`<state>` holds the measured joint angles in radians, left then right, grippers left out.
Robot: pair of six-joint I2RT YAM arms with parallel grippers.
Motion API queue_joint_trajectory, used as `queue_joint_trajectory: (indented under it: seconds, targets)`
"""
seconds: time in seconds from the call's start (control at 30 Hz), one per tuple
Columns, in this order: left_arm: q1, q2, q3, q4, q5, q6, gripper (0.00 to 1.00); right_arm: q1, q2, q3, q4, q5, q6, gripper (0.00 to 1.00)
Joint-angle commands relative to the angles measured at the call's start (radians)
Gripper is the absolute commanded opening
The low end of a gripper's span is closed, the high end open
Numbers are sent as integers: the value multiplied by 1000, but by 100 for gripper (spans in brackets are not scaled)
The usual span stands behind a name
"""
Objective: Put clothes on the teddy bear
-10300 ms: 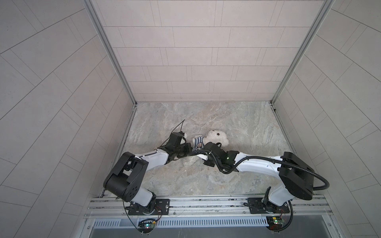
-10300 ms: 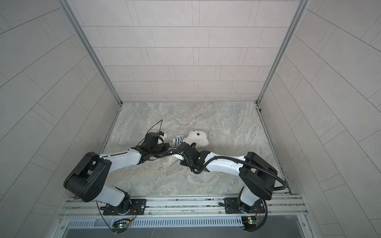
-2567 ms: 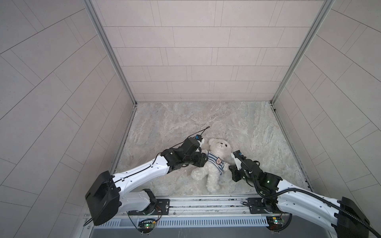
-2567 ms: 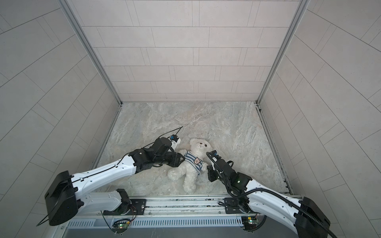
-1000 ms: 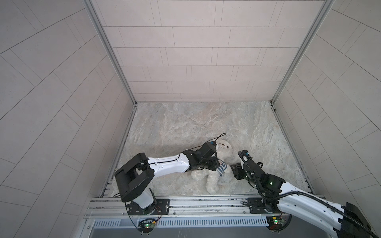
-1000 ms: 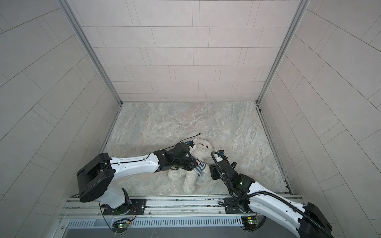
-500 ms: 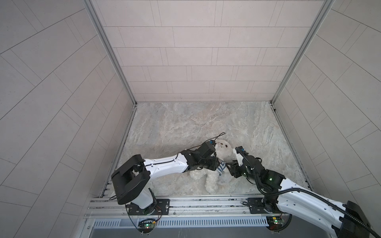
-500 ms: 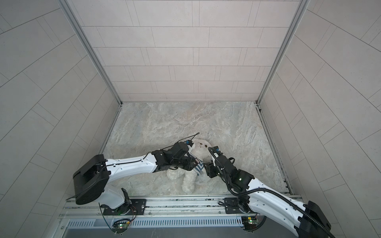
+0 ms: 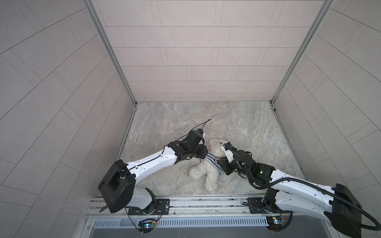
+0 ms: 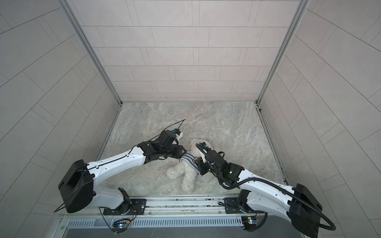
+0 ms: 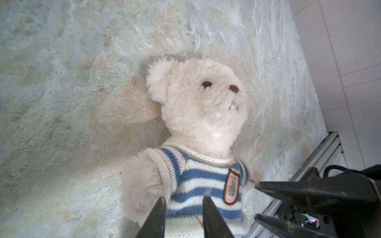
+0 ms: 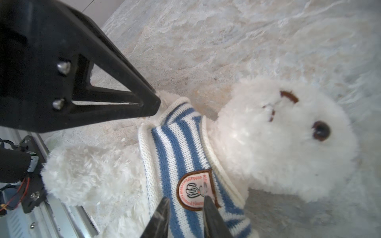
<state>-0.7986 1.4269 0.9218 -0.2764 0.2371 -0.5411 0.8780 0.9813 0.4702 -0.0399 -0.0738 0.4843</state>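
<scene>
The white teddy bear (image 9: 207, 172) (image 10: 186, 179) lies on its back on the marble floor, head away from the rail. It wears the blue-and-white striped shirt (image 9: 211, 161) (image 10: 188, 159), with the badge (image 12: 193, 189) on the chest. My left gripper (image 9: 204, 157) (image 10: 184, 153) (image 11: 184, 198) sits at the sleeve side of the shirt (image 11: 195, 179). Its jaws are narrowly apart and flat knit shows between them. My right gripper (image 9: 221, 162) (image 10: 198, 162) (image 12: 185, 199) is at the opposite side, with one fingertip (image 12: 207, 203) beside the badge. Its jaws also stand slightly apart over unbunched stripes.
Tiled walls enclose the floor on three sides. The metal rail (image 9: 195, 203) with both arm bases runs just below the bear's legs. A thin black cable (image 9: 203, 124) sticks up from the left wrist. Bare marble (image 9: 206, 115) stretches behind the bear.
My right gripper has come in from the bear's left and onto the shirt, and its jaws have narrowed. My left gripper has stayed at the shirt's sleeve side. The bear has barely shifted.
</scene>
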Motion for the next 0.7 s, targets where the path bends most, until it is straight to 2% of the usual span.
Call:
queue_joint_trajectory:
  seconds: [0.0,0.37,0.67]
  targets:
    - [-14,27,8,-17,31,32,32,26,20,-8,39,15,18,24]
    - [-107,30,-94,-45,-70,22,25,67,-5,-97,25,35,81,18]
    - [-119,21,-138,-30,-82,5,24,68,-41,-202,66,59,121,15]
